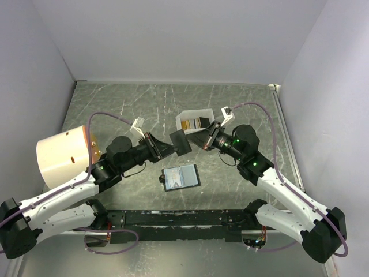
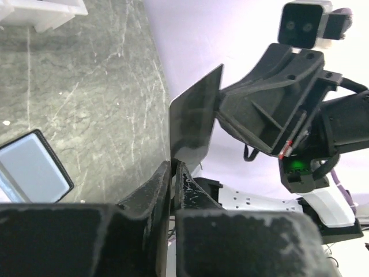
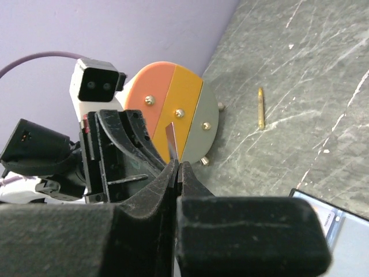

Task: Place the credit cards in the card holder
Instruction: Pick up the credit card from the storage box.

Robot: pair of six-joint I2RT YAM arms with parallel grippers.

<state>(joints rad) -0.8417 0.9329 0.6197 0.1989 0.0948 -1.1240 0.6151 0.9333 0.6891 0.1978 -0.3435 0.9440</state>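
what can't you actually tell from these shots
- How many cards are in the white box: too small to count in the top view.
- Whether the card holder pockets hold anything: too small in the top view, and cut off by the frame edge in both wrist views.
- Print on the dark card: plain and blurred in the left wrist view, and edge-on in the right hand in the right wrist view.

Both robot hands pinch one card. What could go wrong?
The left gripper and right gripper each pinch the dark card only by an edge, so it could slip and fall. If they pull different ways, it might bend. The card holder lies loose and could slide when the card goes in.
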